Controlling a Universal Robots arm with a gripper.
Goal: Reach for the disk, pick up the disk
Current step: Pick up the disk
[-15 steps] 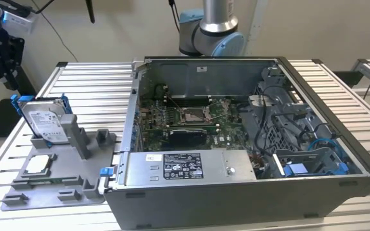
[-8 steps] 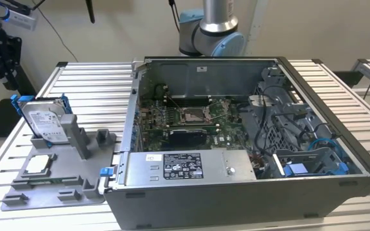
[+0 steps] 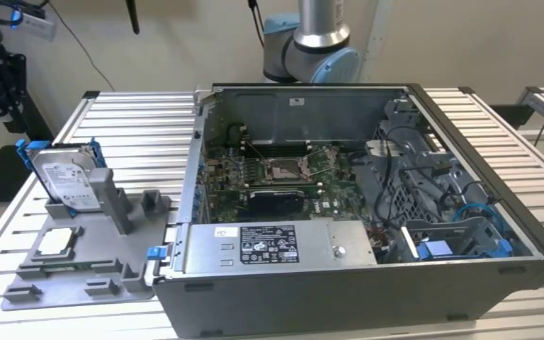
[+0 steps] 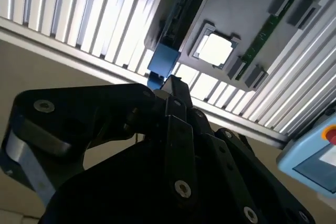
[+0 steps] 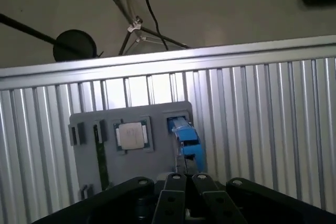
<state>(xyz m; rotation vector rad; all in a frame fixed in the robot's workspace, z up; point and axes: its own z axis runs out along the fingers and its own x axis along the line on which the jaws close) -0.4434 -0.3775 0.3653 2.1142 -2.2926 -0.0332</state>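
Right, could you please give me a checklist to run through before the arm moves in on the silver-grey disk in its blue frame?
1. Flat silver-grey metal disk with blue plastic frame stands upright in the grey fixture tray: ok.
2. Black gripper empty: ok.
3. Jaws opened for a grasp: not ok, they stand shut.
4. Gripper lined up with the disk's blue edge, in the first wrist view: ok.
5. Small square silver chip lies apart from the disk: ok.
6. Clearance between gripper and disk: cannot tell.

Open computer case [image 3: 348,301], disk [image 3: 68,177] upright in holder [image 3: 69,292]
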